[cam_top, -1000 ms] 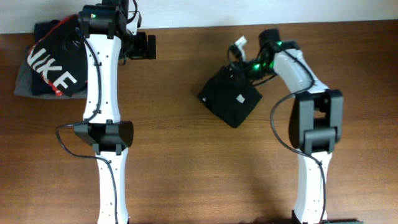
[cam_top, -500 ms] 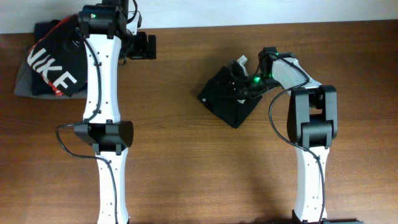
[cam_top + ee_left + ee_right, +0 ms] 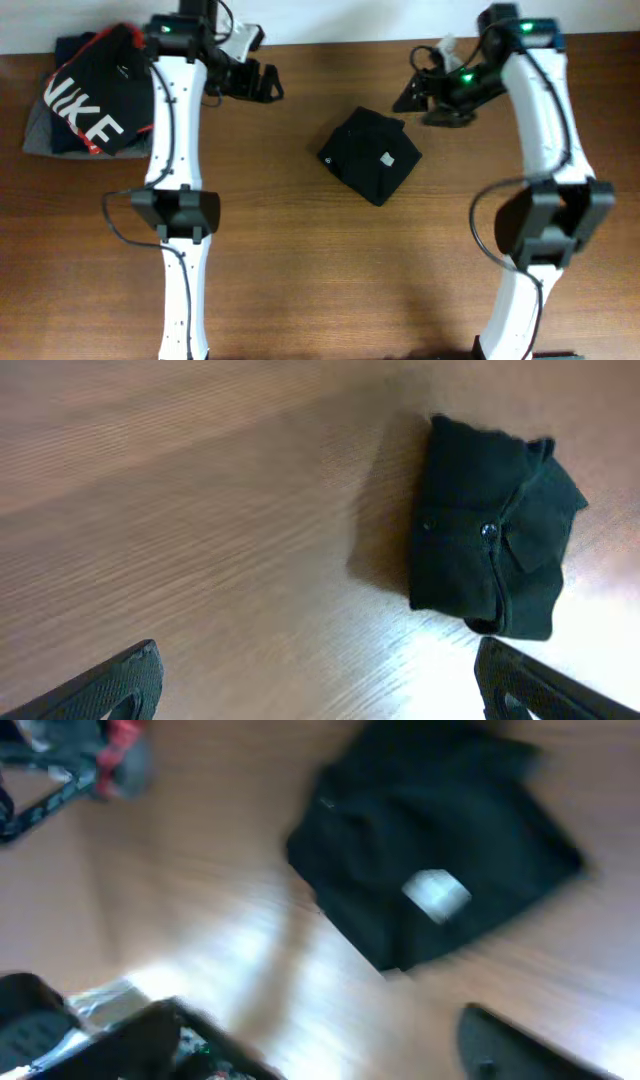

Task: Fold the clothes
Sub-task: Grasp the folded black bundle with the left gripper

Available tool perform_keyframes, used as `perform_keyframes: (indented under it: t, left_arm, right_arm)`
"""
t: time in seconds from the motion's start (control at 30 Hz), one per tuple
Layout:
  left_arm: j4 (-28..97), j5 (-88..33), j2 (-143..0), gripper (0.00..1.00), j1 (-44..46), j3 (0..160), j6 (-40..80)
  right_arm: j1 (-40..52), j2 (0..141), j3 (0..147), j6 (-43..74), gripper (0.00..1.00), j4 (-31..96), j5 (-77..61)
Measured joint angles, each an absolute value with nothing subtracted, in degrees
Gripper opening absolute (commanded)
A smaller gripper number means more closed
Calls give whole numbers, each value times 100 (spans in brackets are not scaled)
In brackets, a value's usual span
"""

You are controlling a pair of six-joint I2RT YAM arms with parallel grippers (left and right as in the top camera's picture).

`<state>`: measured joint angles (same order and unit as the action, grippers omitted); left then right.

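Two pincers gape (left pincer [image 3: 318, 665], right pincer [image 3: 320, 1020]) near one folded T-shirt [image 3: 371, 156].

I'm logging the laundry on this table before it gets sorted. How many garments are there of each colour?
black T-shirt, folded, mid-table: 1
black-and-red top with white letters, far left corner: 1
grey garment, under that top: 1
Total: 3
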<state>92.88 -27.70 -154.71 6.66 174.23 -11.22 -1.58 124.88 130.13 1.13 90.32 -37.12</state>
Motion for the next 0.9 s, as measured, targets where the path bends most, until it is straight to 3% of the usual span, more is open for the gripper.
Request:
perform_keyframes:
  t: [0.27, 0.53, 0.9]
  left_arm:
    - [9078, -3951, -16521, 99, 1013, 17390, -1710]
    - [8748, -4663, -16733, 99, 1426, 17390, -1868]
    - [8608, -4757, -17091, 99, 1695, 17390, -1898]
  right_arm:
    - [-145, 12232, 13028, 362, 99, 9699, -2410]
    - [-145, 12232, 13028, 244, 99, 9701, -2471]
    - [-145, 12232, 13028, 178, 99, 9701, -2512]
